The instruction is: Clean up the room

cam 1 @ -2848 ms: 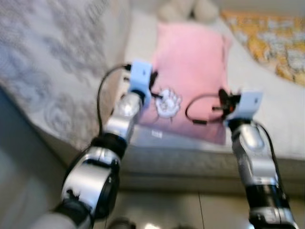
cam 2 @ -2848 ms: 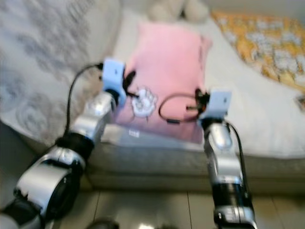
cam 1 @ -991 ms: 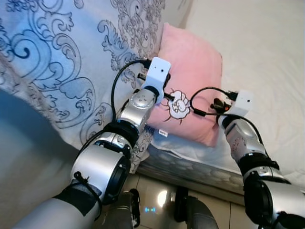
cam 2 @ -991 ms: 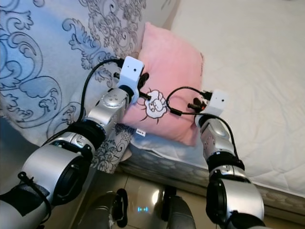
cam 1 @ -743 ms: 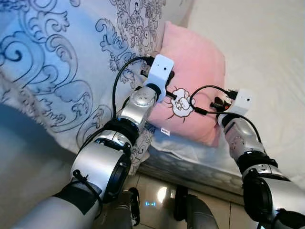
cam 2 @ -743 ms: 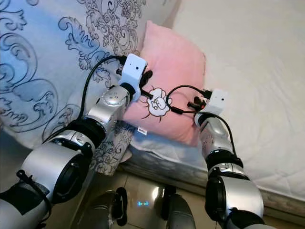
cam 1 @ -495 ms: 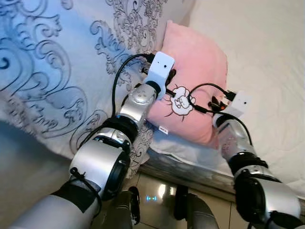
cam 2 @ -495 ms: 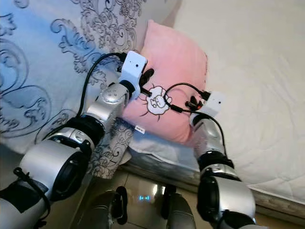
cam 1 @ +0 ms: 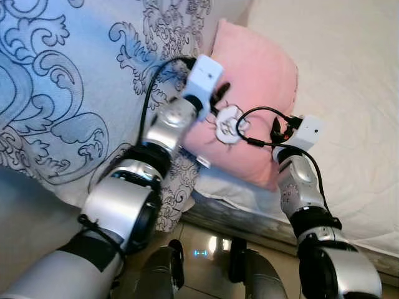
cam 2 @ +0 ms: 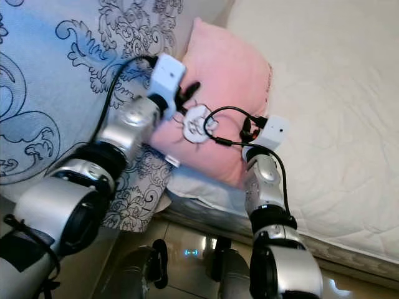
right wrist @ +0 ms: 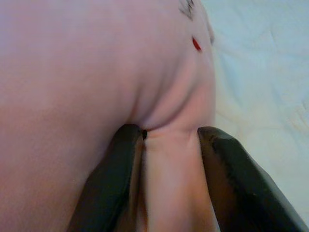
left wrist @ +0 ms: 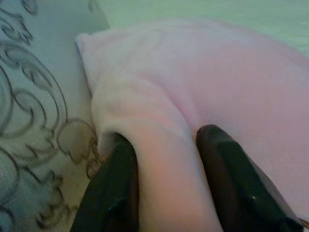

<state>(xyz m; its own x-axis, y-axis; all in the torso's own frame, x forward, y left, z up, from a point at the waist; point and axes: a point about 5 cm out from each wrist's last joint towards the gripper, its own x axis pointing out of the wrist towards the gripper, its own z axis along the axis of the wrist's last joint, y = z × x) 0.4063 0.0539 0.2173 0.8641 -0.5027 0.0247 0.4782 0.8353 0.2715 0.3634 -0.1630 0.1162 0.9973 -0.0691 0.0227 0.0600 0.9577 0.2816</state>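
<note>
Left eye view: pillow (cam 1: 262,87) tag (cam 1: 203,162) unreadable

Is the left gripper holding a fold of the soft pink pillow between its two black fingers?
Yes. In the left wrist view, the left gripper has a bunched fold of the soft pink pillow pinched between its two black fingers.
</note>
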